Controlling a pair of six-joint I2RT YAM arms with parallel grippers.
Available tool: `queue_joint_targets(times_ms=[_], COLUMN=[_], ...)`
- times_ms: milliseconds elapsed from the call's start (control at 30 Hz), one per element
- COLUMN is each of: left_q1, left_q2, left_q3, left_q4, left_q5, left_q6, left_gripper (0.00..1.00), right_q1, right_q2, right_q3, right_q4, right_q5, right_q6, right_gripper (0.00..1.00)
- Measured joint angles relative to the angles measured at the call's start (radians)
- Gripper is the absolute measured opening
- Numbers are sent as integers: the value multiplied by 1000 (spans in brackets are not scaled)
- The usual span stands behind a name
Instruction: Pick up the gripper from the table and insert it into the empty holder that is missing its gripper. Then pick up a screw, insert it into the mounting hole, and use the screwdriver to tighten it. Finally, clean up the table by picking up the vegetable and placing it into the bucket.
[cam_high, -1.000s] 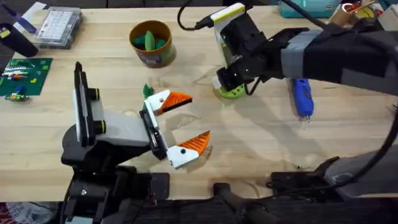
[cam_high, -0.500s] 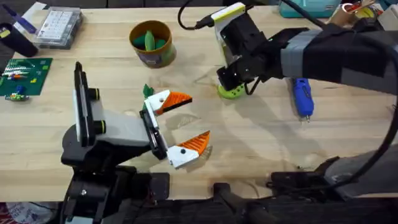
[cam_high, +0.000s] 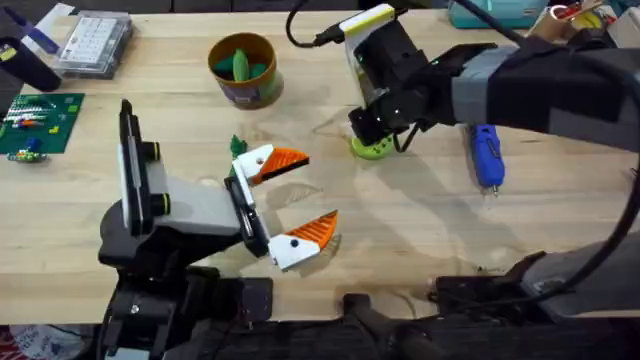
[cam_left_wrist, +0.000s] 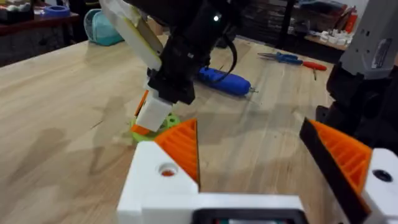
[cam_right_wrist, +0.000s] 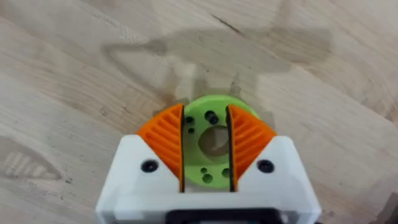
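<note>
Right claw (cam_high: 372, 135) is sitting down over a lime-green round disc (cam_right_wrist: 211, 138) w/ centre bore and small holes, on the table (cam_high: 420, 225) just left of the screwdriver (cam_high: 486, 155). Pads are standing narrowly apart w/ the disc between them, touching or nearly so on both sides; judging it as not gripping the disc.

Left claw (cam_high: 285, 205) is hanging wide open near table centre, holding nothing; its orange pads (cam_left_wrist: 180, 146) are pointing toward the right arm's work.

Task items:
- Screwdriver: lying flat on table, right of the disc, untouched, apart from both claws.
- Bucket (cam_high: 243, 70): standing at the far side of table, green pieces already inside – looks like vegetable matter.
- Small green bit (cam_high: 237, 146): lying beside the left claw's upper finger; cannot tell what it is.
- Clear parts box (cam_high: 93, 42): sitting at far left corner.

Progress, as judged: work is appearing to be at the fitting stage on the green part. Screw insertion and tightening are looking not yet done, as driver is idle. Clean-up is looking partly done, pending that green bit.
</note>
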Motion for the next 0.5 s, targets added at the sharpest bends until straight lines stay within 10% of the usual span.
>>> queue_joint_targets(times_ms=[500], left_q1=[0], left_q2=[0], left_q3=[0], left_q4=[0], left_q5=[0], left_q6=[0], left_gripper=[987], right_q1=[0], right_q2=[-125], right_q3=[93], right_q4=[-164], right_q5=[-6], right_q6=[-2], right_gripper=[4])
